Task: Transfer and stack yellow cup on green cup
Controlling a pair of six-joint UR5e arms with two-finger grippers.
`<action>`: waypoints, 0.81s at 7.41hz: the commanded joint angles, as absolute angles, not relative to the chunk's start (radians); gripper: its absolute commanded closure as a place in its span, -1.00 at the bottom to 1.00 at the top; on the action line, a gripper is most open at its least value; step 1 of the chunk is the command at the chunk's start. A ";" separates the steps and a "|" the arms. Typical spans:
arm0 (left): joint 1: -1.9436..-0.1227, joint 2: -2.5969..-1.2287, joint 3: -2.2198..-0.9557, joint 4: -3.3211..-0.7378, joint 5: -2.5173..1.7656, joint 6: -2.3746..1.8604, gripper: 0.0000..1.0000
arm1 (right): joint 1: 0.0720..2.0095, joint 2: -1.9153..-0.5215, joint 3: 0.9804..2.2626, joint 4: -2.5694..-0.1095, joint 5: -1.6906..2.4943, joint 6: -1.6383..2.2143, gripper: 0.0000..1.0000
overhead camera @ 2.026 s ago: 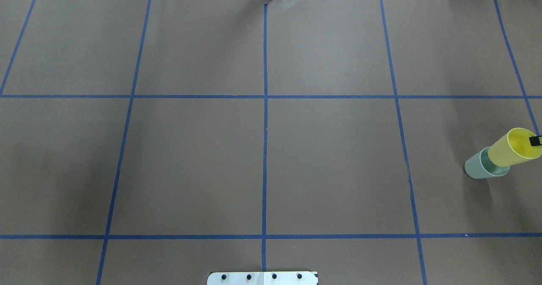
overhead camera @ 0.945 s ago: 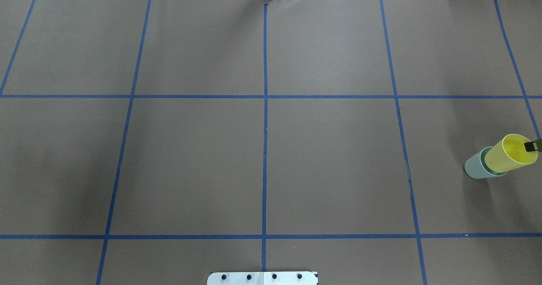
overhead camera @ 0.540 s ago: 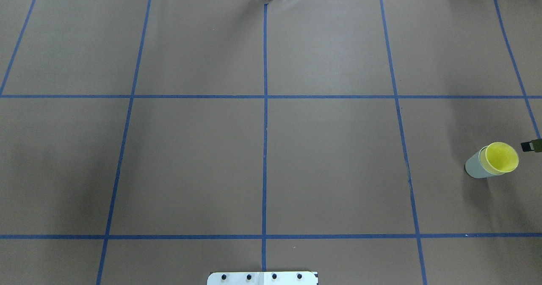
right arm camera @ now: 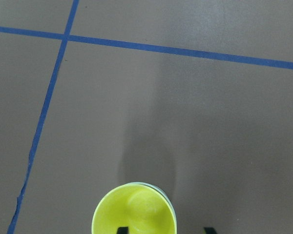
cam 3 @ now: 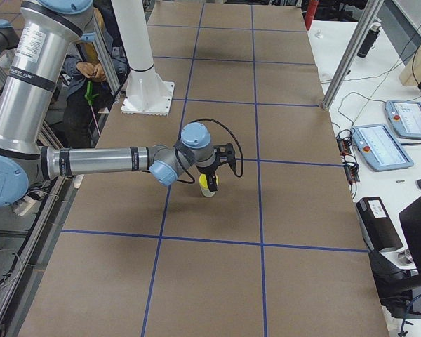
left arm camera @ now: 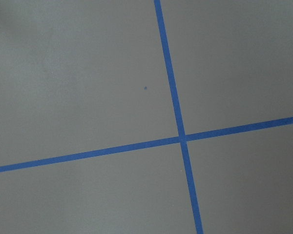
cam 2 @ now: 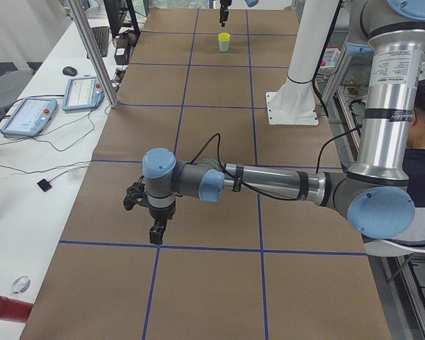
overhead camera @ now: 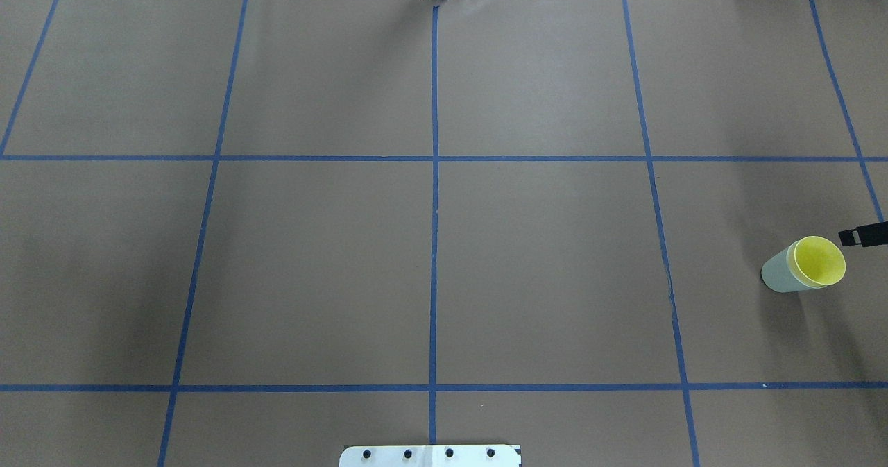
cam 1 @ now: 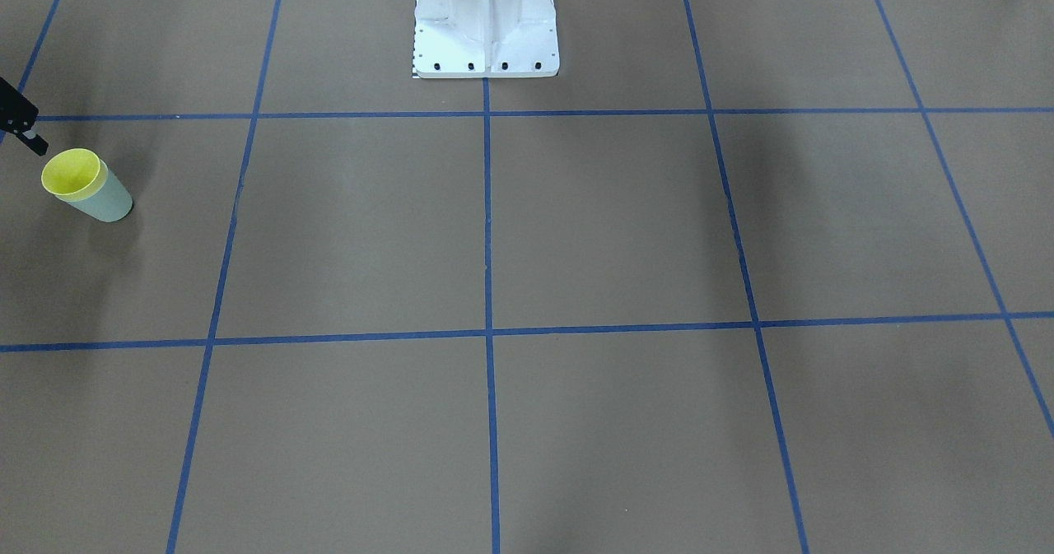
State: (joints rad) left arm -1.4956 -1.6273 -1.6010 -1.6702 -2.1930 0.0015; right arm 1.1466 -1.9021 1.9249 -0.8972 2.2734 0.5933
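Note:
The yellow cup [overhead camera: 820, 261] sits nested upright inside the green cup [overhead camera: 778, 276] near the table's right edge; only its rim and inside show. The pair also shows in the front view, yellow cup [cam 1: 72, 172] in green cup [cam 1: 111, 202]. My right gripper [right arm camera: 165, 229] is open just above the yellow cup [right arm camera: 134, 209], one fingertip [right arm camera: 122, 229] over its inside and the other outside its rim, gripping nothing. One of its fingers [overhead camera: 857, 236] pokes in at the overhead view's right edge. My left gripper [cam 2: 154, 230] hangs over bare table far from the cups; I cannot tell if it is open.
Brown paper with a blue tape grid [overhead camera: 434, 158] covers the table. The robot's white base [cam 1: 486, 19] stands at the middle of its near edge. Off the table's far side lie tablets [cam 2: 28, 115] and cables.
The yellow cup was held tilted over the green cup, then came down and dropped fully into it. My right gripper let go of it and opened.

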 commanded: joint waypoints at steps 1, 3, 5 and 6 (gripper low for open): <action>-1.496 -1.626 -1.595 -1.669 -2.194 0.002 -1.00 | 1.212 -1.835 1.875 -1.005 2.278 0.548 -0.99; -1.496 -1.626 -1.592 -1.669 -2.194 0.002 -1.00 | 1.361 -1.732 1.875 -1.336 2.276 0.226 -0.99; -1.496 -1.626 -1.585 -1.667 -2.195 0.002 -1.00 | 1.509 -1.677 1.821 -1.558 2.279 -0.025 -1.00; -1.496 -1.626 -1.580 -1.664 -2.198 0.002 -1.00 | 1.555 -1.696 1.800 -1.559 2.278 -0.043 -1.00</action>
